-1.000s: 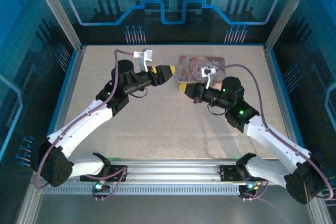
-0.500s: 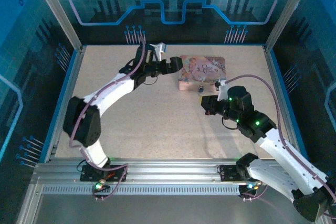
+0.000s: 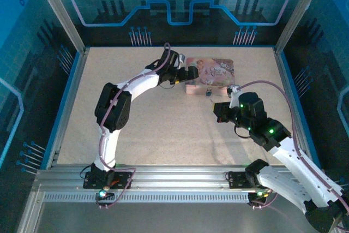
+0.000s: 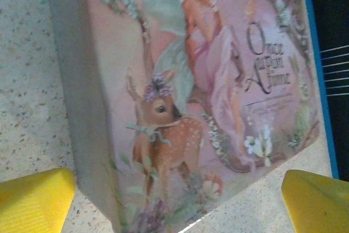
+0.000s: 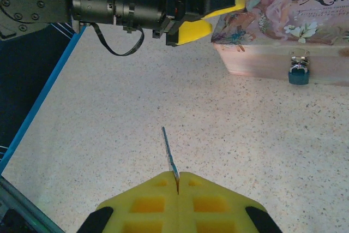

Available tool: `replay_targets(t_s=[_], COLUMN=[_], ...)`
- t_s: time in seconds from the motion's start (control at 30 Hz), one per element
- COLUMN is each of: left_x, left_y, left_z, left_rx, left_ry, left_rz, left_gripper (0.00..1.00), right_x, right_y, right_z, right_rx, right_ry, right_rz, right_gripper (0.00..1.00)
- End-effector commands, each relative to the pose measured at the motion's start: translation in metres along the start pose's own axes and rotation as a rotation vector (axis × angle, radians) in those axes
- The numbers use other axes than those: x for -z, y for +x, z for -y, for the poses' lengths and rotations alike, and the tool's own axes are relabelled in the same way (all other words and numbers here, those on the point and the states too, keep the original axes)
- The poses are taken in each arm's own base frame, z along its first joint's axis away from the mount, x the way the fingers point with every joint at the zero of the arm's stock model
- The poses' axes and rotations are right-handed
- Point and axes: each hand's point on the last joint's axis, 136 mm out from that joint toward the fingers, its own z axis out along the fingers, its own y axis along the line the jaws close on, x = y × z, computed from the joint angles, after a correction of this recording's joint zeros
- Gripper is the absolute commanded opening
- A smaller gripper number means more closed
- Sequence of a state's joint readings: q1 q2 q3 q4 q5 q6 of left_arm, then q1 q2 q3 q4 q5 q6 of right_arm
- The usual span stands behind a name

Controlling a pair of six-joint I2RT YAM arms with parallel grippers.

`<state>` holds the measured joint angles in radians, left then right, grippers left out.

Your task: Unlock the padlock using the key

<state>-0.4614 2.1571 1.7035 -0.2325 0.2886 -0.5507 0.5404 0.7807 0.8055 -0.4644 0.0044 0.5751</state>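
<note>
Grey metal key sliver (image 5: 170, 159) clamped in right claw (image 5: 177, 177) | small blue padlock (image 5: 298, 75) at 1 o'clock | left claw (image 4: 177, 197) apart over pink printed tin (image 4: 180, 80) | risk: tip-pinched key twists, misses keyway

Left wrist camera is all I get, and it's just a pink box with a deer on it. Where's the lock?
Observer: The padlock hangs from a clasp on the tin's long side wall, the side facing the arms' bases.
Operator: Who's got the key?
Observer: The right hand is shut on the key. Its thin blade sticks out past the fingertips.
Operator: Is it in the lock yet?
Observer: No. From above, the right hand sits apart from the tin, with bare table between the key and the padlock.
</note>
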Motion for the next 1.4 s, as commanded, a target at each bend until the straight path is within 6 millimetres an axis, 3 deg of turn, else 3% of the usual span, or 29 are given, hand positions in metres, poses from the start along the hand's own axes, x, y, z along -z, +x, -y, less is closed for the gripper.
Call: replay_targets(t_s=[0.0,0.3,0.67,1.03,1.37], left_x=[-0.01,-0.022,-0.013,0.022,0.069], left_y=[0.005,0.027,0.053,0.077,0.107], left_z=[-0.003,-0.031,-0.073,-0.114,-0.152], left_rx=[0.033,0.046,0.081,0.117,0.161], left_ry=[-0.015,-0.093,-0.169,-0.229,-0.298], left_rz=[-0.042,-0.101,-0.141,-0.131,-0.115], left_gripper=[0.98,0.94,0.9,0.9,0.9], right_x=[0.002,0.0,-0.001,-0.008,-0.017], right_y=[-0.001,-0.003,-0.007,-0.01,-0.004], right_z=[0.005,0.003,0.001,-0.003,-0.002], right_rx=[-0.001,-0.009,-0.011,-0.011,-0.004], right_ry=[0.019,0.014,0.022,0.016,0.018], right_rz=[0.009,0.006,-0.011,-0.03,-0.064], right_gripper=[0.0,0.0,0.0,0.0,0.0])
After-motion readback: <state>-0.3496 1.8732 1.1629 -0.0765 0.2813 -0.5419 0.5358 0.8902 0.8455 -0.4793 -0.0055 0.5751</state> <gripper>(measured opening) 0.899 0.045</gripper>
